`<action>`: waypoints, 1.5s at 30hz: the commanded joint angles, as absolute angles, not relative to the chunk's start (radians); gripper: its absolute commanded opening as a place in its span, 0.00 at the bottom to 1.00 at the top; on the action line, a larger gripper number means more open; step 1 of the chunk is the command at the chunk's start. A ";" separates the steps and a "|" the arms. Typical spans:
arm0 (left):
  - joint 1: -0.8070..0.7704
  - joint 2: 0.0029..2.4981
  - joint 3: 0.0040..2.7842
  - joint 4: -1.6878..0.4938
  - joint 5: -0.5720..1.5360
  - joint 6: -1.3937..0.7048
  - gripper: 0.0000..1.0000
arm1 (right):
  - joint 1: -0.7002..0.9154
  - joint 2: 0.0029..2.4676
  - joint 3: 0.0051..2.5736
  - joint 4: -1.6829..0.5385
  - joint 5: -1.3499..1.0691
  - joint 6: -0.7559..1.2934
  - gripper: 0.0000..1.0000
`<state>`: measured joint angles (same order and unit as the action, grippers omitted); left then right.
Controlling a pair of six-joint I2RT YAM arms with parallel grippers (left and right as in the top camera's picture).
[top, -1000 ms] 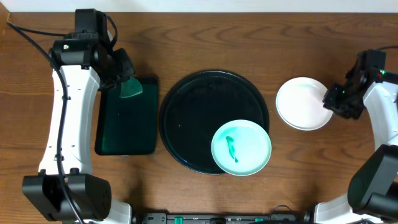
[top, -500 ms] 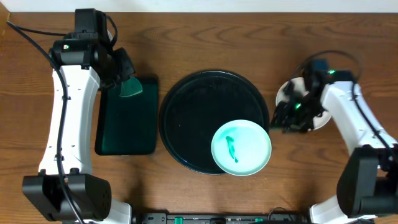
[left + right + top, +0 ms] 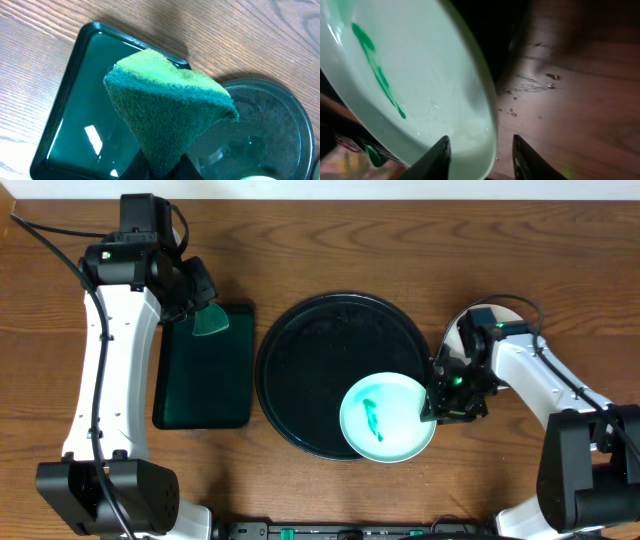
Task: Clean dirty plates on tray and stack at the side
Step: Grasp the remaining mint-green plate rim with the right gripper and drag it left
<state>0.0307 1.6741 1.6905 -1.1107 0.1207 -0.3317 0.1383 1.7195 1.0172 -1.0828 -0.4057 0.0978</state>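
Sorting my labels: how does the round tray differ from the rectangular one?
The round tray is black and larger; the rectangular tray is dark green and smaller. The round tray carries a smeared mint plate at its rim; the rectangular tray holds no plate. Both have raised rims.

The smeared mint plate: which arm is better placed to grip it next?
Right, probably. The right gripper is open astride the rim of the plate. The left gripper is away over the small green tray, holding the sponge.
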 commanded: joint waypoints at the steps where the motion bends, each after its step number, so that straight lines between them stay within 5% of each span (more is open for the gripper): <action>1: 0.033 1.679 1.684 -1.110 0.105 -0.311 0.07 | 0.162 1.720 1.010 -1.057 -0.420 0.089 0.26; 6: 0.033 1.679 1.684 -1.110 0.104 -0.311 0.07 | 0.168 1.720 1.011 -1.007 -0.420 0.110 0.01; 14: 0.033 1.680 1.668 -1.109 0.105 -0.311 0.07 | 0.194 1.719 1.076 -0.884 -0.479 0.193 0.01; 22: 0.033 1.680 1.640 -1.098 0.106 -0.320 0.07 | 0.371 1.723 1.131 -0.691 -0.026 0.535 0.01; 27: 0.031 1.680 1.640 -1.097 0.106 -0.327 0.07 | 0.436 1.761 1.131 -0.643 0.014 0.636 0.01; 29: 0.026 1.680 1.640 -1.097 0.106 -0.335 0.07 | 0.440 1.786 1.131 -0.643 -0.036 0.629 0.03; 32: 0.014 1.680 1.640 -1.081 0.105 -0.335 0.07 | 0.428 1.811 1.145 -0.651 -0.101 0.538 0.25; 36: -0.009 1.680 1.640 -1.059 0.105 -0.339 0.07 | 0.397 1.826 1.198 -0.701 -0.123 0.462 0.36; 40: -0.040 1.680 1.640 -1.044 0.105 -0.353 0.07 | 0.373 1.850 1.221 -0.696 -0.171 0.396 0.26; 45: -0.084 1.680 1.640 -1.028 0.105 -0.353 0.07 | 0.352 1.918 1.244 -0.682 -0.241 0.265 0.25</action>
<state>-0.0586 1.6775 1.6440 -1.0382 0.1173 -0.3420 0.3672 1.8599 1.2228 -0.6819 -0.1761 0.3882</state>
